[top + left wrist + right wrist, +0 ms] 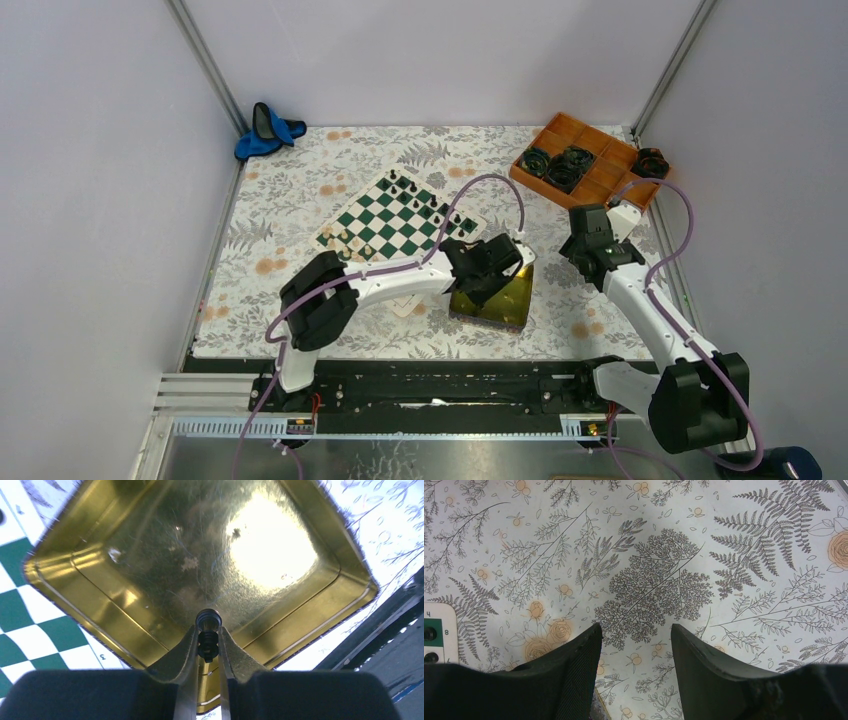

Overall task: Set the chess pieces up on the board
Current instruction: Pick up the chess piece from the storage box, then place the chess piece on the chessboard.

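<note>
The green and white chessboard (400, 217) lies tilted at the table's middle, with several black pieces (418, 196) along its far edge and a few cream pieces (345, 238) at its near left. My left gripper (500, 262) hangs over the yellow-gold tin tray (512, 305), shut on a small black chess piece (208, 640) held between the fingertips (189, 647). A corner of the board (30, 630) shows at the left of the left wrist view. My right gripper (634, 635) is open and empty above the patterned cloth, to the right of the tray.
An orange compartment tray (600, 185) with black coiled items (566, 165) stands at the back right. A blue object (265, 132) lies at the back left corner. The tin tray (150, 580) appears empty inside. A board corner (436, 632) with two dark pieces shows at the left of the right wrist view.
</note>
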Tool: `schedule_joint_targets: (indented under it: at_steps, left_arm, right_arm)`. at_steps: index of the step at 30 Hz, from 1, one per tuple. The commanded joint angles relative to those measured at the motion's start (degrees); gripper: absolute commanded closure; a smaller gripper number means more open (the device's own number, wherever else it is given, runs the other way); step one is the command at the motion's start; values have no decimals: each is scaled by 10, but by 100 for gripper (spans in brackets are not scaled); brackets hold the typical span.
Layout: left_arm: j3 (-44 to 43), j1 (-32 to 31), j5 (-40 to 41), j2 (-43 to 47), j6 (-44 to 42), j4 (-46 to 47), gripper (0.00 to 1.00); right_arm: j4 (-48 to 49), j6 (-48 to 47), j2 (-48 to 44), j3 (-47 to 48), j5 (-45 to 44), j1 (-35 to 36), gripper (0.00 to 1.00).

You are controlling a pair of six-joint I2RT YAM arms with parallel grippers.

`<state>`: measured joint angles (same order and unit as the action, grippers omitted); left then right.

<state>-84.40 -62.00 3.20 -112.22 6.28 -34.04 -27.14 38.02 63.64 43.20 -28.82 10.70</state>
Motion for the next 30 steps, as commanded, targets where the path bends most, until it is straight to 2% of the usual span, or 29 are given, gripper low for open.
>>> schedule_joint_targets:
  at_steps: [1, 6, 12, 21, 30]
  left_arm:
    - [-45, -4, 28, 27, -2, -17, 95]
    - [-80, -4, 52, 29, 0, -50, 98]
    - [-101, 11, 121, 36, 2, -73, 100]
    - [-128, 136, 146, 31, 32, -75, 100]
    - [-222, 261, 127, -39, 57, -76, 100]
  right_arm:
    - [17, 3, 5, 10, -4, -5, 40]
    - [18, 2, 8, 13, -4, -4, 40]
    - [17, 2, 7, 13, -6, -5, 40]
    - [9, 7, 9, 27, 3, -4, 40]
    - [3, 10, 11, 51, 12, -4, 41]
